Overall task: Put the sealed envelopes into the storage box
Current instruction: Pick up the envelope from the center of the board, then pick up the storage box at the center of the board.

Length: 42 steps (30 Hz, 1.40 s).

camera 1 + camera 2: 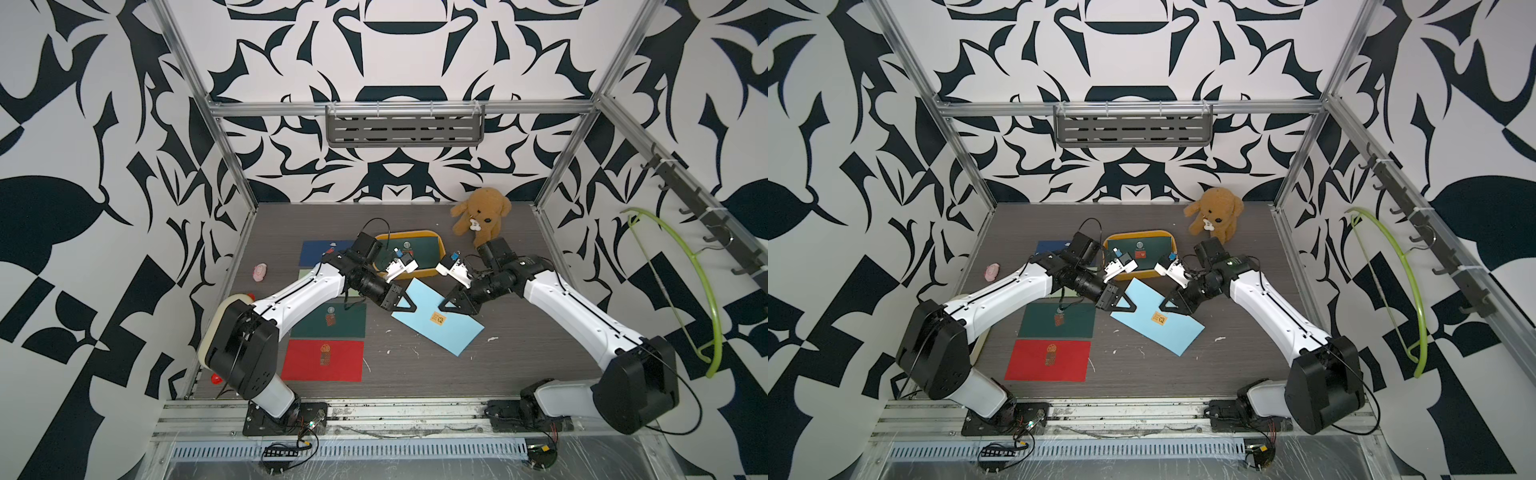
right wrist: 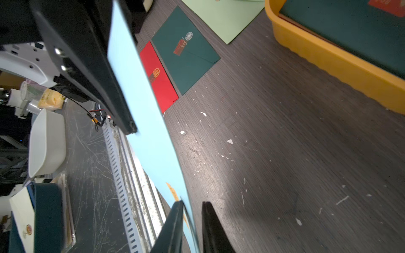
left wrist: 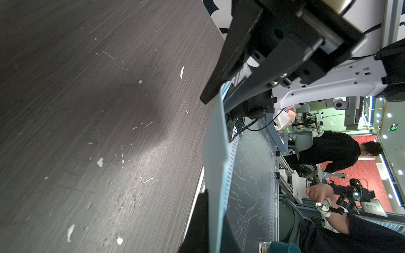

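A light blue envelope [image 1: 440, 328] [image 1: 1158, 328] hangs tilted above the table's middle. My left gripper [image 1: 409, 307] [image 3: 215, 210] is shut on its far-left corner. My right gripper [image 1: 444, 305] [image 2: 192, 210] straddles its upper edge [image 2: 142, 109]; one finger lies against the paper and a narrow gap shows at the other. Behind both grippers stands the mustard storage box [image 1: 419, 274] [image 2: 328, 61] with a dark green envelope [image 1: 415, 249] inside. At the left, navy [image 1: 320, 251], light green [image 1: 307, 278], dark green [image 1: 332, 328] and red [image 1: 324, 359] envelopes lie flat.
A brown teddy bear [image 1: 482, 216] sits at the back right, close to my right arm. A small pink thing [image 1: 259, 272] lies by the left wall. A green hanger [image 1: 685, 291] hangs on the right wall's hook rail.
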Tool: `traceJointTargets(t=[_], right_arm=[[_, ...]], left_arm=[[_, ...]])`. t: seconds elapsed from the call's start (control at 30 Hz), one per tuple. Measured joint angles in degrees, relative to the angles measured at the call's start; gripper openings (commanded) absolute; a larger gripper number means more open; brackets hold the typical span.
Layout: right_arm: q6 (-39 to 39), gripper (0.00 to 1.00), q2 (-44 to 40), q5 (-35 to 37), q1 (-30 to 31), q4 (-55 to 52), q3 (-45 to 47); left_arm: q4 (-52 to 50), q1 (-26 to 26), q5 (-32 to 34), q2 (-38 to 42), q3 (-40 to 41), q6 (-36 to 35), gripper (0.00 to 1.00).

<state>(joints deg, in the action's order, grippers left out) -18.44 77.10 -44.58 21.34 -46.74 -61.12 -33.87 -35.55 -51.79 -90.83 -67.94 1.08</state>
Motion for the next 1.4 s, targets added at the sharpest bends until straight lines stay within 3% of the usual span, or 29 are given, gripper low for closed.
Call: traceJointTargets(t=[0.07,0.23,0.5,0.67,0.87,1.2,1.4], right_arm=[[0.59,0.15,0.00,-0.57,0.00,0.39,0.02],[2.45,0.11,-0.02,-0.59,0.00,1.40,0.76],[5.84,0.02,0.20,3.02,0.00,1.60,0.94],[9.16,0.01,0.15,7.67,0.00,2.38,1.01],[14.21,0.00,-0.09,14.34,0.00,2.95,0.98],[20.02,0.00,-1.11,19.82,0.00,2.82,0.94],[22.14,0.00,-1.20,21.55,0.00,2.29,-0.55]], left_arm=[[0.68,0.83,0.52,0.00,0.22,0.15,0.00],[2.51,3.08,3.87,0.02,0.37,0.76,0.36],[4.94,5.97,18.01,0.02,0.35,6.05,0.45],[5.62,6.86,33.16,-2.67,-2.69,14.91,0.46],[6.99,8.15,43.19,-10.84,-8.17,24.37,0.47],[5.22,8.22,51.21,-21.11,-19.45,29.00,0.44],[3.69,8.22,53.57,-23.78,-20.11,29.09,0.42]])
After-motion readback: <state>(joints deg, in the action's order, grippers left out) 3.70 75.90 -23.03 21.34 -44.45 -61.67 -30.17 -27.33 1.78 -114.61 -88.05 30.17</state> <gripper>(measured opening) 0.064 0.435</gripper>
